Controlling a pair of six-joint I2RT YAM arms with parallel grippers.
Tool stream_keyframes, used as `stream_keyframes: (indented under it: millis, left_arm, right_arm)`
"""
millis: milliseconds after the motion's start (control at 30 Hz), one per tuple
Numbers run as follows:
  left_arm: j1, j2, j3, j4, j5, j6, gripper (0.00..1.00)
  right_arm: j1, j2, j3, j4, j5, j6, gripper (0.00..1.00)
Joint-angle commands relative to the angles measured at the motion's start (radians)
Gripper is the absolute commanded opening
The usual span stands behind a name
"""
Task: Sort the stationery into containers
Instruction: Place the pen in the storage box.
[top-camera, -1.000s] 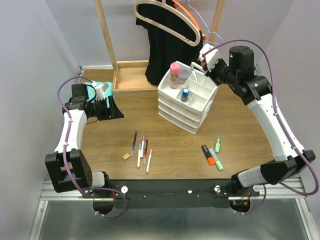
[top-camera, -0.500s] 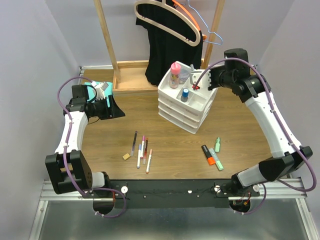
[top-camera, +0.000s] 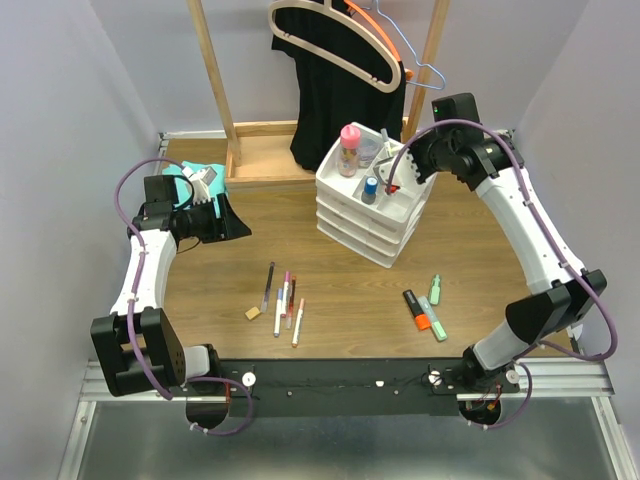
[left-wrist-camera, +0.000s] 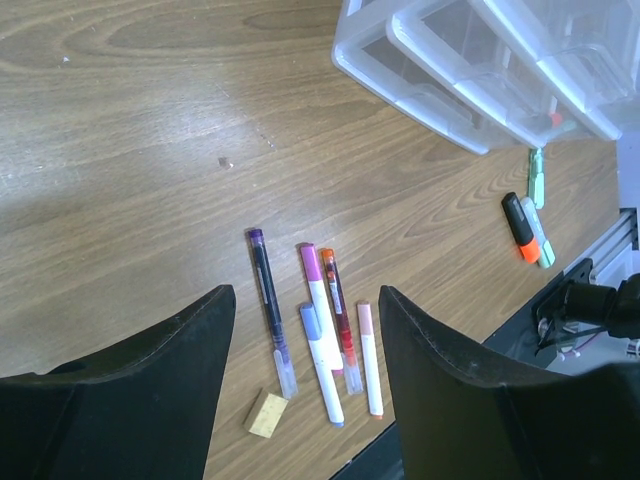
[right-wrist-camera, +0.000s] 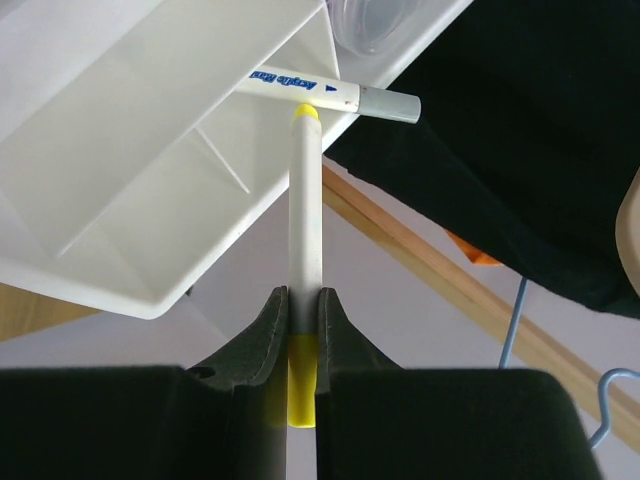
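Note:
My right gripper (right-wrist-camera: 303, 300) is shut on a white pen with yellow ends (right-wrist-camera: 306, 200). The pen's far tip touches a grey-capped white marker (right-wrist-camera: 330, 95) that lies across the tray rim of the white drawer organiser (top-camera: 385, 215). A pink-capped bottle (top-camera: 349, 150) and a blue-capped tube (top-camera: 370, 189) stand in the tray. My left gripper (left-wrist-camera: 305, 292) hangs open above the table at the left, holding nothing. Below it lie several slim pens (left-wrist-camera: 322, 320) and a tan eraser (left-wrist-camera: 266, 414). An orange highlighter (top-camera: 416, 310) and two green ones (top-camera: 437, 322) lie at the front right.
A teal cloth (top-camera: 190, 180) lies behind my left gripper at the table's left edge. A wooden rack (top-camera: 215, 80) with hangers and a black garment (top-camera: 340, 100) stands right behind the organiser. Bare wood separates the pens from the highlighters.
My right arm has swung left and down, carrying the pen from beside the organiser's back corner to over its tray. The left arm has stayed still.

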Motion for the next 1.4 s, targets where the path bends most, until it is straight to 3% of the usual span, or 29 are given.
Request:
stream_keyframes:
  millis: [0,233,467,633,767,1100,1367]
  left_arm:
    - [-0.004,-0.031,-0.025,0.043,0.035,-0.019,0.68]
    - [-0.004,-0.039,-0.030,0.046,0.039,-0.024,0.68]
    - [-0.002,-0.039,-0.036,0.057,0.042,-0.032,0.69]
    - [-0.002,-0.040,-0.039,0.065,0.044,-0.035,0.69]
    - [-0.002,-0.040,-0.045,0.074,0.047,-0.041,0.69]
    - [-0.002,-0.019,-0.045,0.094,0.056,-0.056,0.69]
    - [-0.002,-0.011,-0.044,0.102,0.061,-0.062,0.69]
  right_arm:
    - [-0.006,0.020,0.022,-0.050,0.037,-0.141,0.01]
    - [-0.006,0.045,0.034,-0.079,0.084,-0.250,0.01]
    - [-0.008,0.036,-0.038,0.000,0.097,-0.342,0.02]
    - [-0.008,0.010,-0.082,0.093,0.063,-0.362,0.30]
    - [-0.008,-0.010,-0.088,0.111,0.054,-0.367,0.35]
    - [-0.008,-0.079,-0.084,0.136,0.054,-0.324,0.40]
    - [-0.022,-0.102,0.027,0.062,0.110,-0.132,0.40]
